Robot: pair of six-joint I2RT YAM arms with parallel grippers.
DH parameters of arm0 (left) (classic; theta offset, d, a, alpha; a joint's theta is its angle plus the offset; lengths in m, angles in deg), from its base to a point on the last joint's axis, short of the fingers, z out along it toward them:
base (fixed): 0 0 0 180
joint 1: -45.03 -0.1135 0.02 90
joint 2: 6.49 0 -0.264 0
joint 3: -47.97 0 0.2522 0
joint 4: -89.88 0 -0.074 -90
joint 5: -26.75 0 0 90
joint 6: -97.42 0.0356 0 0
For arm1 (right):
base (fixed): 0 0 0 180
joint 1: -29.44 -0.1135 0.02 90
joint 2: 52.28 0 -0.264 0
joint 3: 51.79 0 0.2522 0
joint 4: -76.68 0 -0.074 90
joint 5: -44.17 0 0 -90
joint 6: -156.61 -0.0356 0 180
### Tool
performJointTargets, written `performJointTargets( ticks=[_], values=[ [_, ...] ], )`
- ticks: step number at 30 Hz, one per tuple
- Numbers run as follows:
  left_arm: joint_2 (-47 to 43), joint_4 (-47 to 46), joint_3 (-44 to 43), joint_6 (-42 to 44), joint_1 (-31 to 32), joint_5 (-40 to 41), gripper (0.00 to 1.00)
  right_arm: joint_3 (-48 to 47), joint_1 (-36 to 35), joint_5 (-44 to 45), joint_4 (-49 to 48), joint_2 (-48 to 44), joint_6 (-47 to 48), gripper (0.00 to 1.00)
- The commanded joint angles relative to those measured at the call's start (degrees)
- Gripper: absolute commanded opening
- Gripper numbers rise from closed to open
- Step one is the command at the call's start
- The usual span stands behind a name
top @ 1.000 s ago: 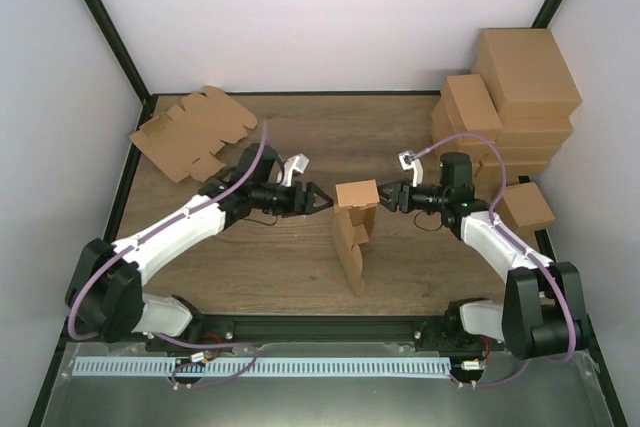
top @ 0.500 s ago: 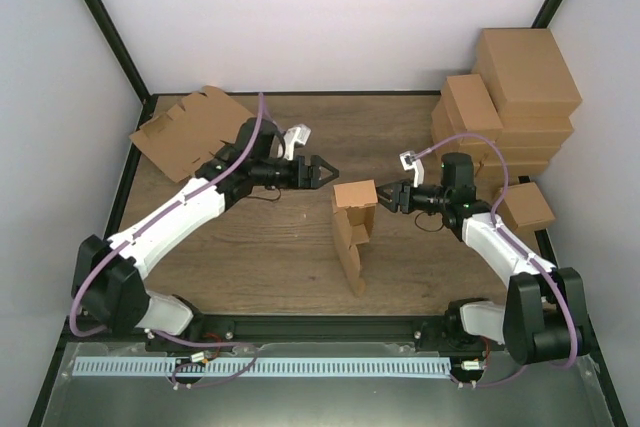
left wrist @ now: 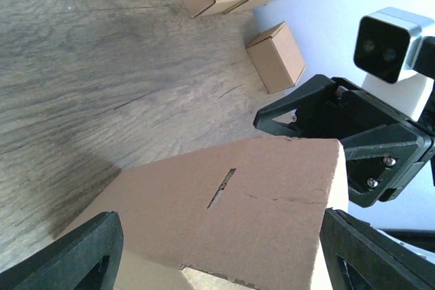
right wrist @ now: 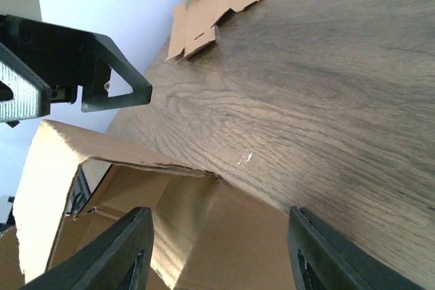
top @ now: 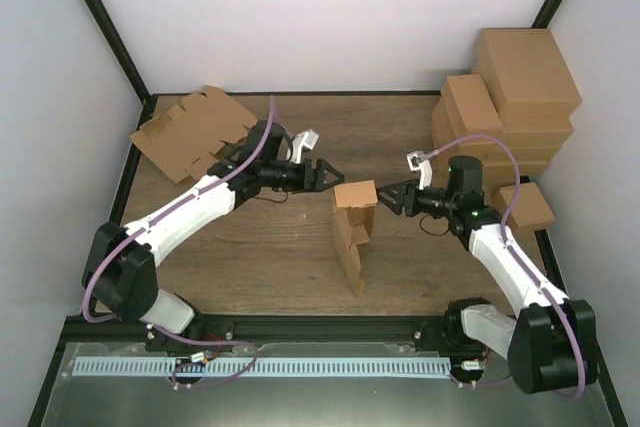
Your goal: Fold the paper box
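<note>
Brown cardboard is standing partly folded at the middle of the wooden table: the paper box, with its top panel raised and a long flap reaching toward the lower centre. Just to its left, the left gripper is hovering with jaws spread wide, gripping nothing. At the box's right edge, the right gripper is sitting with jaws partly apart around the cardboard, though I cannot tell if it is pinching. Flat blanks are lying at upper left and cartons are sitting stacked at upper right.
</note>
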Motion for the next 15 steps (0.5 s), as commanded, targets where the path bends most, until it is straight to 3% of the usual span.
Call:
performJointTargets(
  ticks=[1, 7, 15],
  values=[
    [0.1, -2.4, 1.4, -0.5, 0.3, -1.5, 0.82, -2.4, 0.2, 6.5, 5.9, -4.5, 1.2, 0.56],
    [0.7, -2.9, 1.6, -0.9, 0.8, -2.0, 0.82, -3.0, 0.2, 6.4, 6.8, -11.6, 1.3, 0.58],
    [0.6, -3.7, 3.3, -1.5, 1.7, -2.1, 0.82, -4.0, -2.8, 2.0, 6.4, -10.4, 3.1, 0.68]
  ],
)
